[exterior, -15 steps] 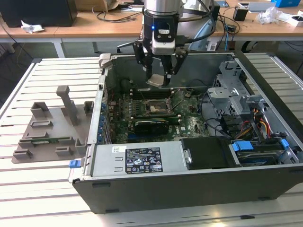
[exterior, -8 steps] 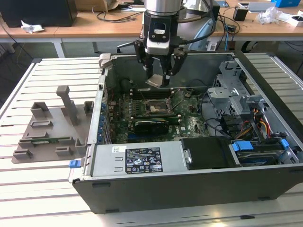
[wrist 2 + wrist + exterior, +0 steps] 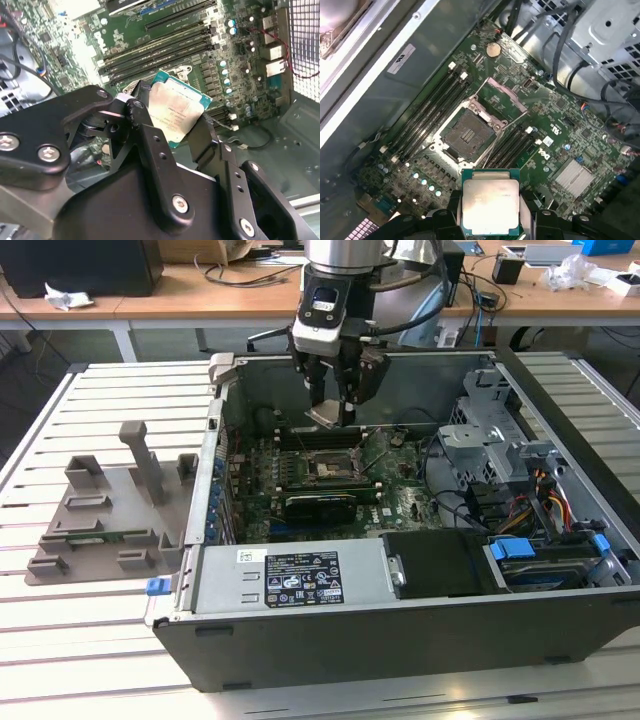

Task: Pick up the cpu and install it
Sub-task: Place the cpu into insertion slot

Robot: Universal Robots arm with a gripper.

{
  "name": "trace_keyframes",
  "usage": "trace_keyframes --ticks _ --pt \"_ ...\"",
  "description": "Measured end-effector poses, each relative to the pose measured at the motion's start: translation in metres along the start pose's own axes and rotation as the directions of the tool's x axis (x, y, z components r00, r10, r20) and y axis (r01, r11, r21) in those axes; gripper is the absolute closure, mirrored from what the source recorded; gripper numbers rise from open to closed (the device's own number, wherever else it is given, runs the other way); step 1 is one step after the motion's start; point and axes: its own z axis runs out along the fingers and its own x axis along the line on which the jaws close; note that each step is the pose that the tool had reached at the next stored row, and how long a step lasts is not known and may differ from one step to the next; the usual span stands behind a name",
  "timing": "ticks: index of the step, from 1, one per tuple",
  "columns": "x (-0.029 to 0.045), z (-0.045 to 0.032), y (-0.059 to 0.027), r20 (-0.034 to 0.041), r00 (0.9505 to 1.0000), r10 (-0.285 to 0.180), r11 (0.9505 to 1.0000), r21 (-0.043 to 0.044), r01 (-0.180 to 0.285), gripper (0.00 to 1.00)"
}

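Note:
My gripper (image 3: pixel 331 408) is shut on the cpu (image 3: pixel 328 416), a flat square chip with a shiny silver top and a green rim, seen in the second wrist view (image 3: pixel 174 111) and the first wrist view (image 3: pixel 490 204). The black fingers (image 3: pixel 145 130) clamp two opposite edges of the chip. It hangs tilted inside the open computer case, above the motherboard (image 3: pixel 400 505). The dark, metal-framed socket (image 3: pixel 469 134) lies open below and a little ahead of the chip, also seen in the exterior view (image 3: pixel 328 472).
The open case (image 3: pixel 420 630) has a power supply at its front and a drive cage (image 3: pixel 490 430) with cables at the exterior view's right. Memory slots (image 3: pixel 427 115) flank the socket. A grey plastic fixture with upright posts (image 3: pixel 110 505) sits on the slatted table at the exterior view's left.

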Motion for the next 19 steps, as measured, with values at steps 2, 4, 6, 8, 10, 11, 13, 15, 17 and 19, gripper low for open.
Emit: trace_keyframes --ticks 2,4,6,8,10,11,13,15,17,19 --pt "0.0000 0.0004 0.0000 0.0001 0.9989 0.047 0.9989 0.0039 -0.047 0.46" --pt "0.0000 0.0008 0.0001 0.0002 0.9963 0.086 0.9963 0.0073 -0.086 0.46" --pt "0.0000 0.0010 0.0000 -0.0004 0.9929 0.119 0.9928 0.0097 -0.119 0.46" --pt "0.0000 0.0018 0.0001 -0.0038 0.9860 0.167 0.9859 0.0114 -0.167 0.46" --pt "0.0001 0.0030 0.0002 -0.0060 0.9792 0.203 0.9792 0.0130 -0.202 0.46" --pt "0.0001 0.0038 0.0003 -0.0070 0.9758 0.218 0.9758 0.0139 -0.218 0.46" --pt "0.0002 0.0088 0.0006 -0.0114 0.9579 0.287 0.9579 0.0173 -0.287 0.46" --pt "0.0004 0.0147 0.0011 -0.0150 0.9392 0.343 0.9392 0.0201 -0.343 0.46" --pt "0.0006 0.0212 0.0015 -0.0186 0.9149 0.403 0.9150 0.0237 -0.403 0.46" --pt "0.0007 0.0254 0.0018 -0.0208 0.8970 0.442 0.8971 0.0262 -0.441 0.46"
